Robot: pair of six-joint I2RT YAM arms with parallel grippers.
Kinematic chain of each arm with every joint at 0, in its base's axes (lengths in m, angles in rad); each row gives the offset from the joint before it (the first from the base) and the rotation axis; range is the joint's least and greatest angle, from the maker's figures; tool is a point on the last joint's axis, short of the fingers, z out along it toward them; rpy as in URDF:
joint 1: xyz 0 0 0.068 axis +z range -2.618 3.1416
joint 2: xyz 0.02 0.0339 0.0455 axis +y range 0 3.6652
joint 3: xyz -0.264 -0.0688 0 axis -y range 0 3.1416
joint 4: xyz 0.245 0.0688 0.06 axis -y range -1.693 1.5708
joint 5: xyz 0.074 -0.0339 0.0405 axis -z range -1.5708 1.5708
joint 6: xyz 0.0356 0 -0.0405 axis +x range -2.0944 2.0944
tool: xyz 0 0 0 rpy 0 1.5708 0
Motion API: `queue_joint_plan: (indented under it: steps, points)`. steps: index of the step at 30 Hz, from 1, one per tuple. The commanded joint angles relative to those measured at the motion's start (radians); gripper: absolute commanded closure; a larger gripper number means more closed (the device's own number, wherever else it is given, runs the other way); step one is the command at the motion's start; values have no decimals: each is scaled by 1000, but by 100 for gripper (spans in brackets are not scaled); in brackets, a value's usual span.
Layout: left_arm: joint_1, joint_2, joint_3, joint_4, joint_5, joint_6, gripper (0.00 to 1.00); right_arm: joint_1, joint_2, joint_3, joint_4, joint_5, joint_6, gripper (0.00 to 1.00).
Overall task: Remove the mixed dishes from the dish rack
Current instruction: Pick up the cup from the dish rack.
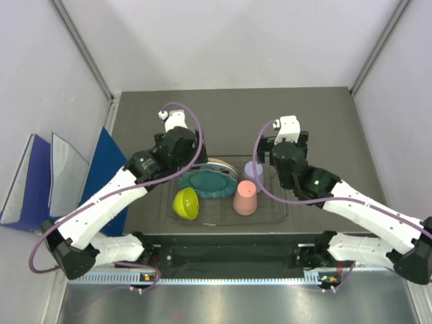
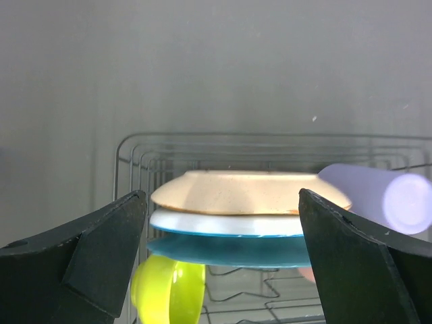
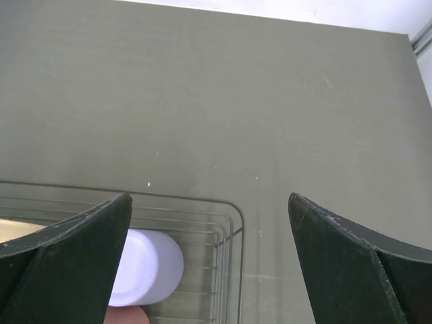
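The dish rack of thin dark wire sits on the dark mat in the top view. In it stand a teal plate, a white plate edge and a peach plate, with a yellow-green bowl, a salmon-pink cup and a lavender cup. My left gripper hovers open at the rack's back left. In its wrist view my left gripper frames the peach plate, white plate, teal plate, bowl and lavender cup. My right gripper is open and empty above the rack's back right corner, with the lavender cup by its left finger.
Blue and white binders lean against the wall left of the table. Bare dark mat lies beyond the rack. Grey walls close in the back and both sides.
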Motion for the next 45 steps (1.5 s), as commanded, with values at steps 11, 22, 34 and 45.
queue_joint_plan:
  steps: [11, 22, 34, 45]
  points:
    - [4, -161, -40, 146, 1, 14, 1, 56, 95, -49, 23, -91, 69, 0]
    - [4, -156, -34, 134, 7, 34, 1, 61, 192, -42, 65, -157, 104, 0]
    - [4, -159, -61, 145, 22, 38, 1, 61, 273, -39, 79, -194, 143, 9]
    - [4, -149, -78, 155, 33, 26, 1, 84, 268, -39, 17, -166, 204, 32]
